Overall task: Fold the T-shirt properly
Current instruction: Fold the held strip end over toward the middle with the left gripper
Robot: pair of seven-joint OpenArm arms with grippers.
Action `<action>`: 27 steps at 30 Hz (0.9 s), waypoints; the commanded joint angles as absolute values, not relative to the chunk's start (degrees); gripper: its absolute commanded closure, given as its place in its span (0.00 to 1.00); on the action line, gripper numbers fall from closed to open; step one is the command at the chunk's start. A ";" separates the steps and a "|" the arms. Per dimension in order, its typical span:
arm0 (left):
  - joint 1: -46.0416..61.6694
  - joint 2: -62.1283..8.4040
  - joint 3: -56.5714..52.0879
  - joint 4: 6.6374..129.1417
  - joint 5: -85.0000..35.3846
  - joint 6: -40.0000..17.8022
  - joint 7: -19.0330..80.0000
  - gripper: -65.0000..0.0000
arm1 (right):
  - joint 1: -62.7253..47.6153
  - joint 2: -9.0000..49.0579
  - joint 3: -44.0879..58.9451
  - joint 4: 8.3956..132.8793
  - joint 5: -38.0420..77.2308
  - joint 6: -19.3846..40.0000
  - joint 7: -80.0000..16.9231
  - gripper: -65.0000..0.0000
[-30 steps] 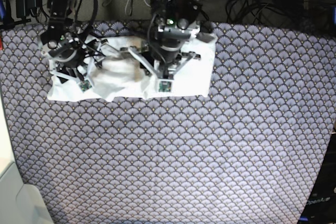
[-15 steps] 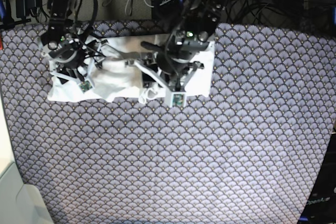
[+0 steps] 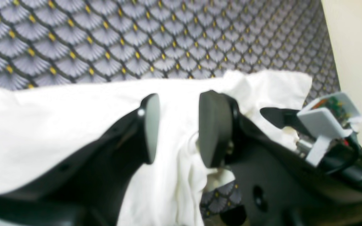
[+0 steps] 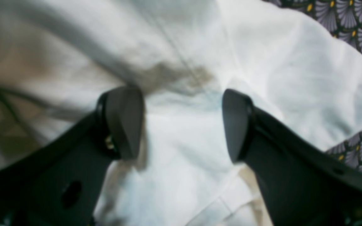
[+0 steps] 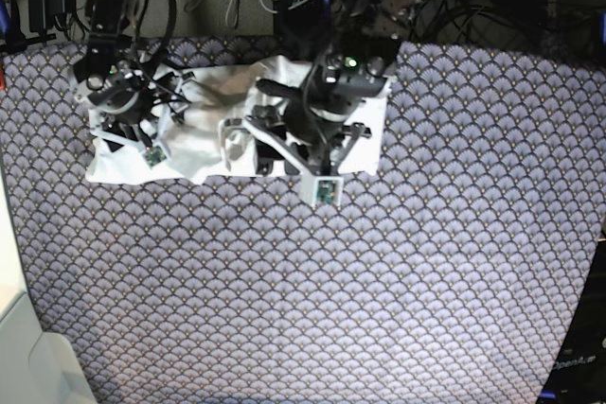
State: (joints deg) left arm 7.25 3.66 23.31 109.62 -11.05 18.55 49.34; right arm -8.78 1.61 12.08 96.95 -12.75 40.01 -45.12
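I see the T-shirt (image 5: 204, 130) bunched white and wrinkly at upper left, with the left gripper (image 3: 176, 127) and right gripper (image 4: 182, 124) both parted, empty, above it.

Base view: even overhead light, fairly bright, fisheye bend at edges; far background dim. T-shirt (image 5: 213, 120) blown out white, folds barely readable. Both wrist views soft/blurry, esp. close up: left gripper (image 3: 176, 125) and right gripper (image 4: 182, 122) out of focus, dark, no detail. Grey-brown shadows on cloth in right wrist view.
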 commanded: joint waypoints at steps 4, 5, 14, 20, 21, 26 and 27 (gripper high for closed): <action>7.34 1.10 22.99 110.55 -11.12 18.51 49.01 0.53 | -7.87 2.07 11.82 96.57 -13.58 40.00 -46.20 0.36; 7.96 0.57 22.90 110.55 -11.12 18.51 49.01 0.48 | -7.69 2.07 11.82 96.48 -13.58 40.00 -46.20 0.36; 9.01 -4.09 22.90 112.66 -20.26 18.51 49.10 0.33 | -7.43 2.07 11.82 96.48 -13.58 40.00 -46.20 0.36; 9.10 -11.38 22.81 112.66 -28.18 18.59 49.10 0.71 | -7.43 2.15 11.82 96.48 -13.58 40.00 -46.20 0.36; 9.10 -12.44 22.81 112.66 -28.79 18.59 49.10 0.80 | -7.43 2.15 11.82 96.48 -13.58 40.00 -46.20 0.36; 9.63 -15.87 22.90 112.66 -32.66 18.59 49.10 0.98 | -6.64 2.15 11.82 96.48 -13.58 40.00 -46.20 0.36; 9.89 -16.13 22.90 112.66 -33.10 18.59 49.10 0.98 | -6.64 2.15 11.82 96.48 -13.58 40.00 -46.20 0.36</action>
State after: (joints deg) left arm 10.00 -16.05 23.00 111.74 -32.67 18.90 49.84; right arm -7.22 2.04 11.92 96.47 -12.60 40.25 -46.04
